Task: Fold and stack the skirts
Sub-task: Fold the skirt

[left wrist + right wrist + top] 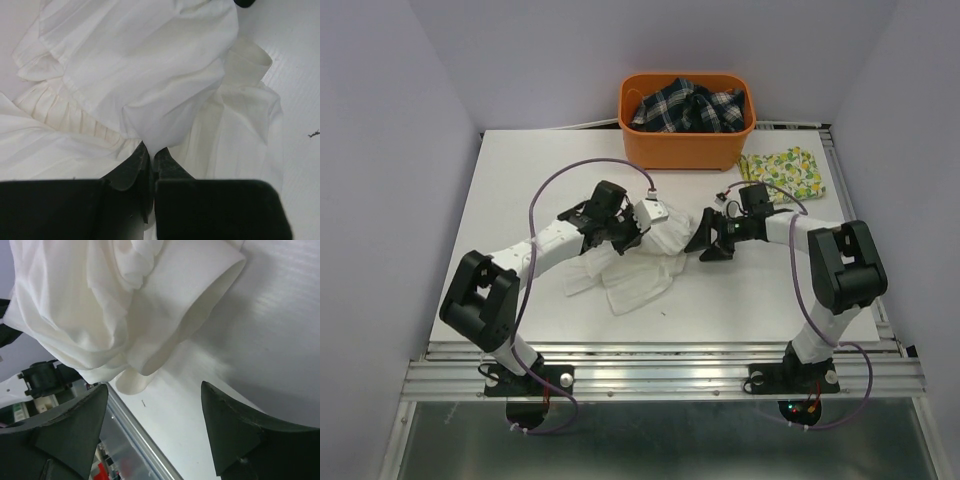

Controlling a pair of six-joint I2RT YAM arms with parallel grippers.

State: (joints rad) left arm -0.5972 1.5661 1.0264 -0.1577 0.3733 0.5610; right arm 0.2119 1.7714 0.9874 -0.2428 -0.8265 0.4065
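The left end effector (150,152) is clenched on a pinch of the plain white skirt (150,75). The cloth gathers to a point at its tips, likely so an edge can be lifted for folding. The right end effector (155,387) stands released beside the same skirt, grasping nothing, seemingly ready to take another edge. The skirt lies crumpled on the tabletop (520,190), on the near side of the orange basket (685,148). The lemon-print skirt (785,172) lies flat by the basket's right corner, probably as the base of the stack.
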